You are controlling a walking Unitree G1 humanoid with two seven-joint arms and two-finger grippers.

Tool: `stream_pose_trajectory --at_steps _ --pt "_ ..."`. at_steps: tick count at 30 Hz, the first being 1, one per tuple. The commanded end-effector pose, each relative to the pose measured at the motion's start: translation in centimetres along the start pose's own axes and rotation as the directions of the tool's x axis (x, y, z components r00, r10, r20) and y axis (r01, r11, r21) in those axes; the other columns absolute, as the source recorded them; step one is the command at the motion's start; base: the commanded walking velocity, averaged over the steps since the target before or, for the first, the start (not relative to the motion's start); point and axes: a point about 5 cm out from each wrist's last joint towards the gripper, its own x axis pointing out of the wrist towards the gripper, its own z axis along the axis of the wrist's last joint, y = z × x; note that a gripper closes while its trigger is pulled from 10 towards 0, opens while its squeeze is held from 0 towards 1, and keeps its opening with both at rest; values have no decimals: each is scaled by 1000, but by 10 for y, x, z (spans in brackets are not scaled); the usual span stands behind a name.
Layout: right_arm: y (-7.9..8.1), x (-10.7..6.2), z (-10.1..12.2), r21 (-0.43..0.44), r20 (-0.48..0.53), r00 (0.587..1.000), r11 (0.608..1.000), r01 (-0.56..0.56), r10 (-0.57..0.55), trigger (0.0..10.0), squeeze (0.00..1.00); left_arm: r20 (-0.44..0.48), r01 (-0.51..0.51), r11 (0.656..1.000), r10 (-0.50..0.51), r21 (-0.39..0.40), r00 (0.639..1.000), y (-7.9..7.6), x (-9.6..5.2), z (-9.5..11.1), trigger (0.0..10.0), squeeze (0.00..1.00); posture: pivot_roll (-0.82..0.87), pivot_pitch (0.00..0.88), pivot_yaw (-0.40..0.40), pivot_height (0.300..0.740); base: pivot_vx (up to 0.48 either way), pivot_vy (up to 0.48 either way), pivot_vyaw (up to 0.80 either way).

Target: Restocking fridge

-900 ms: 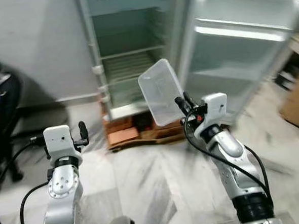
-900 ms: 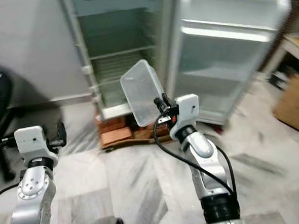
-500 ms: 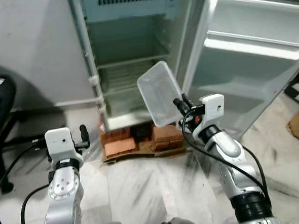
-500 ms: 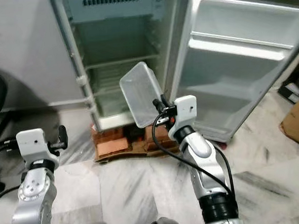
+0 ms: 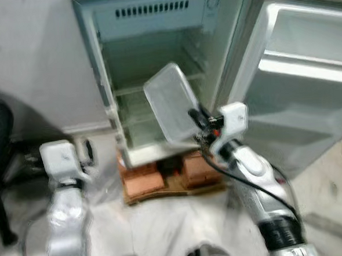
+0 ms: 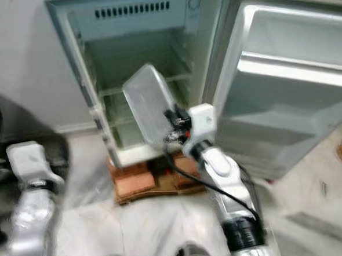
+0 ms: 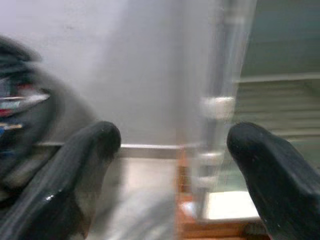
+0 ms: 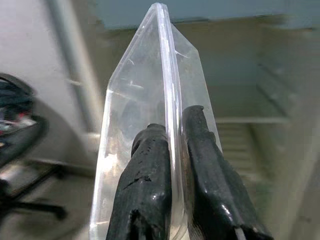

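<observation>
Left of the fridge [image 5: 156, 76], the left gripper [image 7: 175, 150] hangs low near the floor with its jaws wide and nothing between them. Before the fridge's open cavity, the right gripper [image 8: 172, 165] has its jaws pinched on the rim of a clear plastic tub [image 5: 171, 107], held tilted, its open face turned toward the shelves. Right of the fridge body, the door [image 5: 308, 90] stands swung fully out. The step in hand looks to be carrying the tub in. Doing it well probably means levelling the tub first, entering through the open front between the side walls, and setting it flat on the wire shelf [image 5: 138, 112] before loosening the grip.
</observation>
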Motion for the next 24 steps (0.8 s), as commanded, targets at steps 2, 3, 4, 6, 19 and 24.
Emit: stream_pose_trajectory --at_steps 2,3,4,6,19,24 --pt "3 2 6 1 29 1000 1000 -2 2 10000 0 8 -13 999 13 31 1000 6 0 2 10000 0 131 110 -71 740 409 0 0" --pt "3 3 6 1 29 1000 1000 -2 2 10000 0 7 -13 999 13 30 1000 6 0 2 10000 0 131 110 -71 740 409 0 0" --pt "3 3 6 2 29 1000 1000 -1 1 10000 0 7 -12 999 12 30 1000 6 0 2 10000 0 131 110 -70 740 409 0 0" --pt "2 3 5 3 28 1000 1000 1 -1 10000 0 6 -10 1000 10 27 1000 6 1 2 10000 0 130 111 -69 740 409 0 0" --pt "-2 4 1 8 15 999 999 48 -48 10000 0 -5 -7 999 7 36 1000 5 0 1 10000 0 139 115 -66 740 389 0 0" --pt "-2 4 -4 16 -16 999 999 41 -41 10000 0 -15 -23 999 23 35 1000 7 -2 0 10000 0 141 117 -65 740 281 0 0"
